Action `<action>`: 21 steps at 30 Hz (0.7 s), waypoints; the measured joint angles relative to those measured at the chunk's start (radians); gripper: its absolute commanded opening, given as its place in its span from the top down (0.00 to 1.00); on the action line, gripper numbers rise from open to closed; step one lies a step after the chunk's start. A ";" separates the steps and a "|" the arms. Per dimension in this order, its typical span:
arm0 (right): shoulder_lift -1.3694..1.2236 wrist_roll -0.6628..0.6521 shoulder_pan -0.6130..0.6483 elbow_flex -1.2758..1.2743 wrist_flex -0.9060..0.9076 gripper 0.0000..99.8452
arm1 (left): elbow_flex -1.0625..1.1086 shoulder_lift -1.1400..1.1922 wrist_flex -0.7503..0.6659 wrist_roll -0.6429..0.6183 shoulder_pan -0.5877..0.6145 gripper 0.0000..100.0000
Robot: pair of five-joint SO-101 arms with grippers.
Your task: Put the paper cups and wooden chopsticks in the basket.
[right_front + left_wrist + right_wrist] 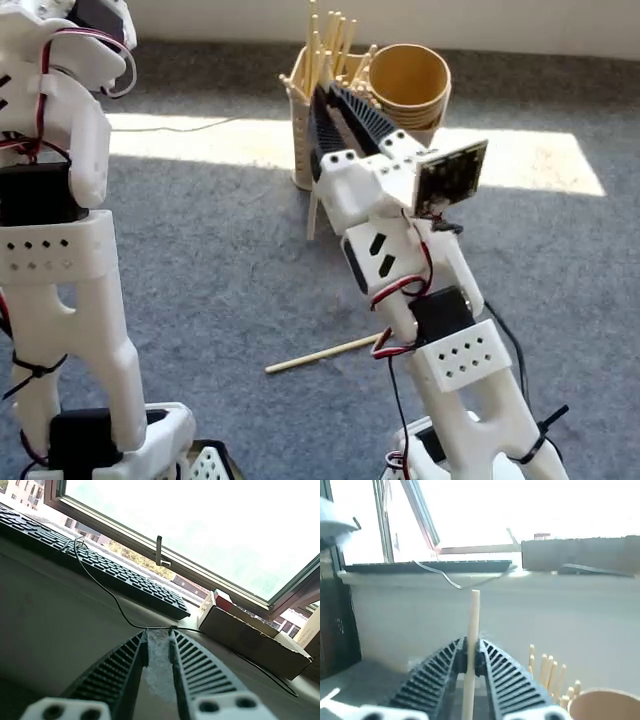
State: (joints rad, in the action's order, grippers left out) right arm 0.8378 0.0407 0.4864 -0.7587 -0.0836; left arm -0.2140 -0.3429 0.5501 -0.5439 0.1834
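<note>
Chopstick point(471, 650) of pale wood stands upright, pinched between the closed jaws of the right gripper point(471, 642); seen from above, its lower end hangs just outside the near wall of the basket point(300, 150). Inside the basket a bundle of chopsticks point(325, 45) stands on end beside a paper cup point(410, 80). A loose chopstick point(325, 353) lies flat on the grey carpet point(220, 270), near the right arm's base and well apart from the basket. The left gripper point(158, 631) is lifted, its jaws parted by a narrow slit with nothing between them, facing a ledge point(60, 580) that carries a keyboard point(125, 572) and a cardboard box point(250, 635)
</note>
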 measured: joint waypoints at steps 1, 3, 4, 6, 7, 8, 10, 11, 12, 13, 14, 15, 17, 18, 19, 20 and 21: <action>0.000 0.000 0.000 0.014 -0.034 0.99 | 0.000 0.000 0.000 0.000 0.000 0.91; 0.000 0.000 0.000 0.046 -0.081 0.99 | 0.000 0.000 0.000 0.000 0.000 0.91; 0.000 0.000 0.000 0.061 -0.098 0.99 | 0.000 0.000 0.000 0.000 0.000 0.91; 0.000 0.000 -0.003 0.095 -0.115 0.99 | 0.000 0.000 0.000 0.000 0.000 0.91; 0.000 0.000 -0.005 0.115 -0.118 0.99 | 0.000 0.000 0.000 0.000 0.000 0.91; 0.002 0.000 -0.008 0.132 -0.118 0.99 | 0.000 0.000 0.000 0.000 0.000 0.91; 0.002 0.000 -0.017 0.163 -0.121 0.99 | 0.000 0.000 0.000 0.000 0.000 0.91; 0.002 0.000 -0.021 0.175 -0.124 0.99 | 0.000 0.000 0.000 0.000 0.000 0.91; 0.002 0.000 -0.025 0.187 -0.130 0.99 | 0.000 0.000 0.000 0.000 0.000 0.91; -0.002 0.000 -0.029 0.201 -0.143 0.99 | 0.000 0.000 0.000 0.000 0.000 0.91; -0.008 0.000 -0.029 0.216 -0.160 0.99 | 0.000 0.000 0.000 0.000 0.000 0.91; -0.021 0.000 -0.029 0.233 -0.178 0.99 | 0.000 0.000 0.000 0.000 0.000 0.91; -0.075 0.000 -0.031 0.275 -0.227 0.99 | 0.000 0.000 0.000 0.000 0.000 0.91; -0.112 0.000 -0.038 0.293 -0.253 0.99 | 0.000 0.000 0.000 0.000 0.000 0.91; -0.150 0.000 -0.048 0.308 -0.276 0.99 | 0.000 0.000 0.000 0.000 0.000 0.91; -0.193 0.000 -0.055 0.322 -0.301 0.99 | 0.000 0.000 0.000 0.000 0.000 0.91; -0.235 0.000 -0.064 0.330 -0.324 0.99 | 0.000 0.000 0.000 0.000 0.000 0.91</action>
State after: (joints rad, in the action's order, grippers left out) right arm 0.6030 0.0407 0.4219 -0.4289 -0.4074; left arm -0.2140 -0.3429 0.5501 -0.5439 0.1834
